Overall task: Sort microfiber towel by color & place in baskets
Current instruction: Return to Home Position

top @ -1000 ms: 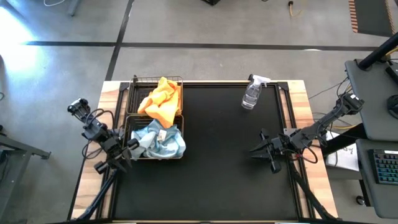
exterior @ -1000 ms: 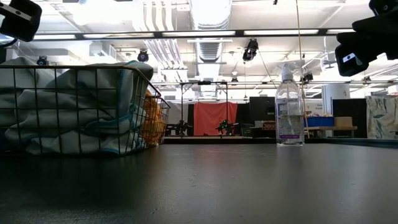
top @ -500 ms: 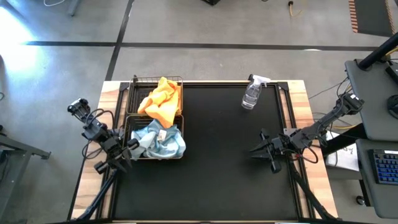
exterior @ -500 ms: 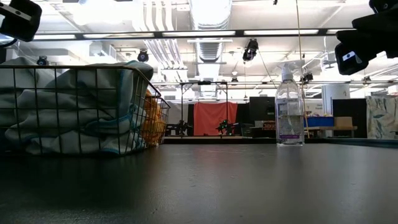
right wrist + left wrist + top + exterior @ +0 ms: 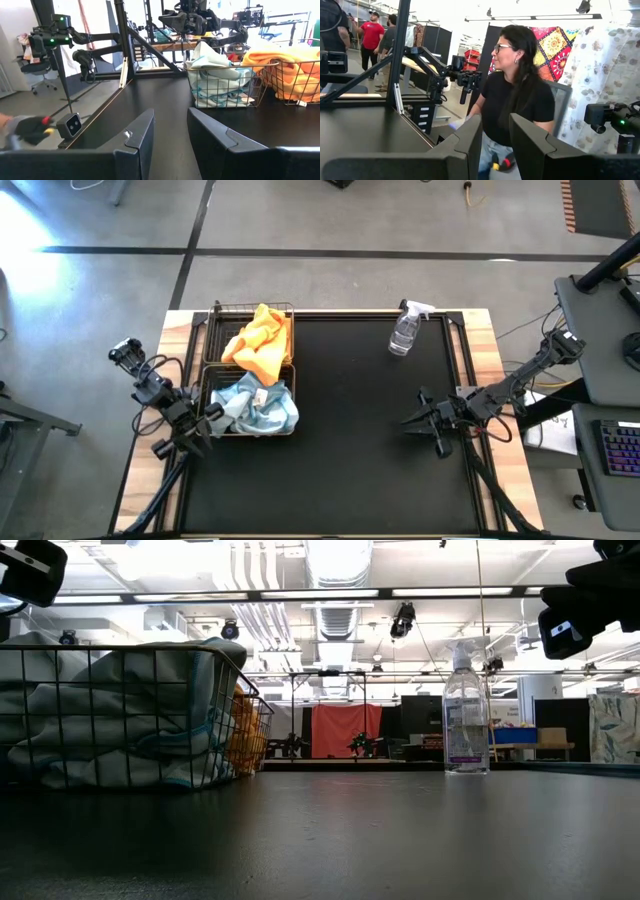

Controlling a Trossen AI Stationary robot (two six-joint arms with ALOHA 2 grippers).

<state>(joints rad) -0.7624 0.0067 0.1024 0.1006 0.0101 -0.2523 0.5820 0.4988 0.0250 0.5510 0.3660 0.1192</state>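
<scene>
Fingers [image 5: 470,142] of the left gripper [image 5: 495,120] stand a narrow gap apart, with nothing between them and touching nothing. This gripper hangs just beside the basket of blue-grey towels [image 5: 206,383], off the side of that basket that faces away from the spray bottle [image 5: 405,332]. The right gripper [image 5: 170,112] is parted about as far and is likewise empty. It hovers over the black table [image 5: 350,475], well apart from the same basket and pointed towards it. The blue-grey towels [image 5: 262,406] lie crumpled in that basket, heaped above its wire rim, one showing a pale label. The second basket [image 5: 219,311] sits end to end against the first one, on its far side. It holds the orange-yellow towels [image 5: 260,340], bunched up and spilling over the shared edge. The spray bottle stands upright, well apart from the blue-towel basket, near the table's far edge.
</scene>
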